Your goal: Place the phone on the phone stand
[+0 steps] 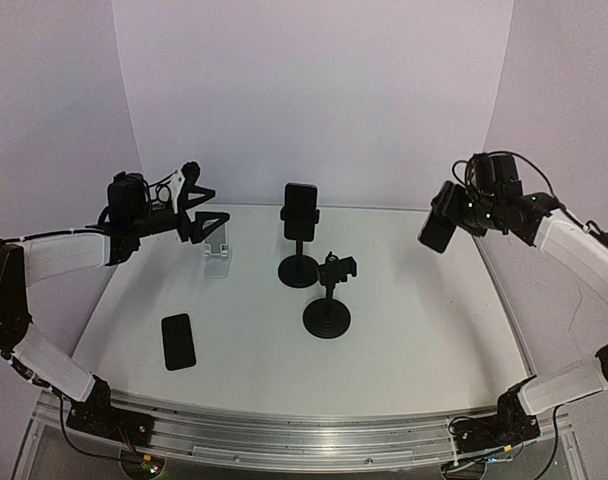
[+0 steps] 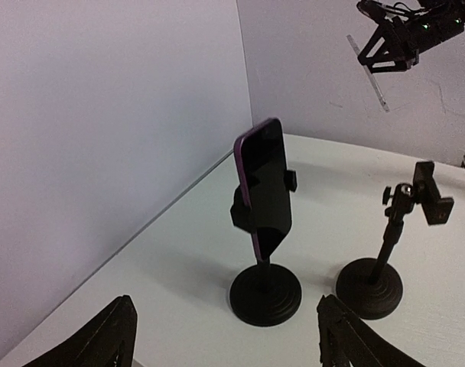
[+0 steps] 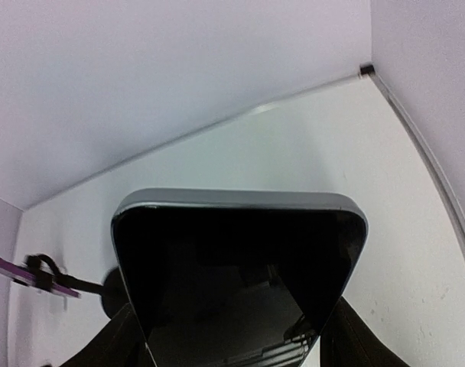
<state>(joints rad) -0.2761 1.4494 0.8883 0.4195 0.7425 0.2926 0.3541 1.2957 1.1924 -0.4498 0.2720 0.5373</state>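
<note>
Up on the right, the right tool (image 1: 442,214) is clamped on the held phone (image 1: 438,228), a black slab with rounded corners, lifted well clear of the white bench (image 1: 424,330) and tilted. From the right wrist camera the glossy dark screen (image 3: 240,275) fills the lower frame, with a silvery metallic edge along its top. A dark finger (image 3: 355,344) presses in on each side.

Across on the left, the left tool (image 1: 214,204) hangs in the air with its black, wedge-shaped fingers (image 2: 110,338) spread wide apart and nothing between them.

Down on the bench, the tall stand (image 1: 299,262) sits near the back on a round, ridged black base. Its clamp grips the mounted phone (image 2: 263,187), which stands upright with a purple rim and a shiny black face. Just in front of it and slightly to the right is the empty stand (image 1: 327,305). It has the same round stepped base, a thin post and a small black clamp tilted at the top, and that clamp carries nothing.

Near the left tool there is a clear stand (image 1: 219,256), glassy plastic and low. Closer to the arm bases, a flat phone (image 1: 178,341) lies on the matte bench surface, a dark rectangle well apart from both black stands.
</note>
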